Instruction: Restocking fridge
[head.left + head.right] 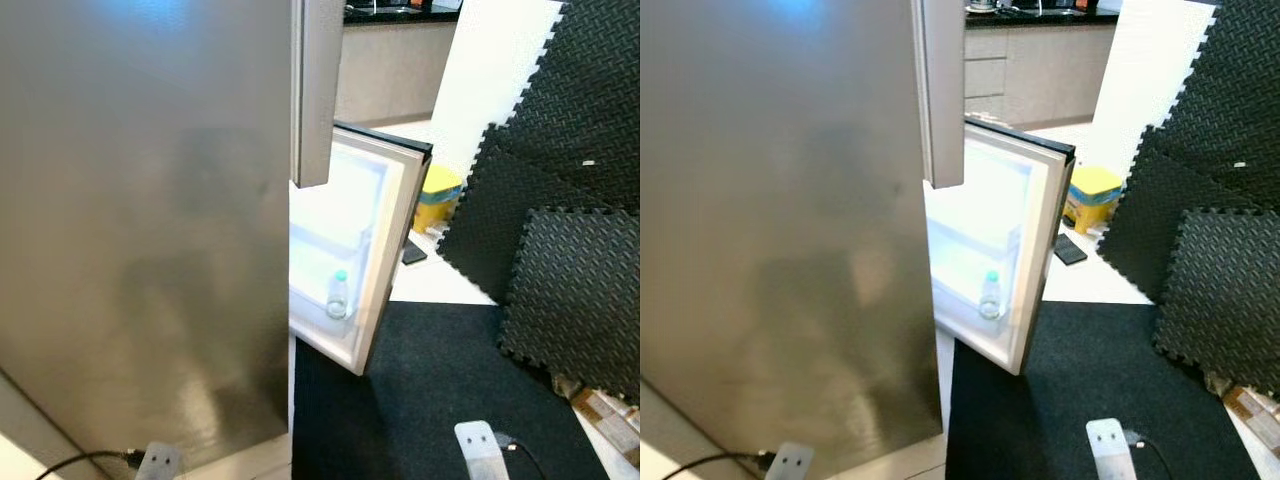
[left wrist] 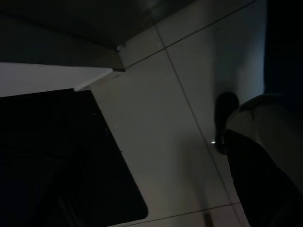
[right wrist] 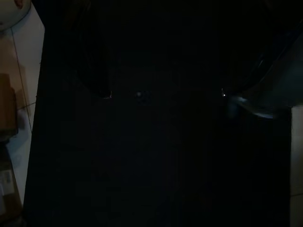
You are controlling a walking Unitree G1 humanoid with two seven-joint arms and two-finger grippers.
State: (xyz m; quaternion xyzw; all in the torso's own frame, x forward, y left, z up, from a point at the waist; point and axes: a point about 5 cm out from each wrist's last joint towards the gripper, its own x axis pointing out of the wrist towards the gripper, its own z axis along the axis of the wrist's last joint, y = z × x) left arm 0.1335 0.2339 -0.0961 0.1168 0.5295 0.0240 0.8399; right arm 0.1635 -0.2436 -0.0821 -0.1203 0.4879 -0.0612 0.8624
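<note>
- Left eye view gives me the fridge [image 1: 140, 220] close up: its steel face takes the left half of the picture, and a lower door [image 1: 375, 240] stands open just to the right of it.
- In that door's bottom shelf [image 1: 325, 318] I can see one clear water bottle [image 1: 338, 295] with a pale cap, standing upright. The shelf above it looks bare, though the white interior is washed out by light.
- The fridge's inner compartments are hidden from me behind the steel face and the edge of the upper door [image 1: 315, 90].
- My two arms [image 1: 1108, 450] hang low, cut off by the bottom edge of both eye views, so I cannot tell from here how either gripper's fingers stand.
- Right eye view adds a clearer look at the kitchen cabinets [image 1: 1030, 75] beyond the door, with drawer fronts showing; a yellow bin [image 1: 1092, 195] sits on the floor past the door.
- Black foam mats [image 1: 560, 200] lean on the right, and a dark mat [image 1: 430, 400] covers the floor under the open door.
- Left wrist view is dim: pale floor tiles [image 2: 189, 118], a white edge, and dark shapes I cannot sort into fingers.
- Right wrist view is almost black: a strip of light tile [image 3: 23, 71] along one side. I cannot tell that gripper's state or whether it holds anything.
</note>
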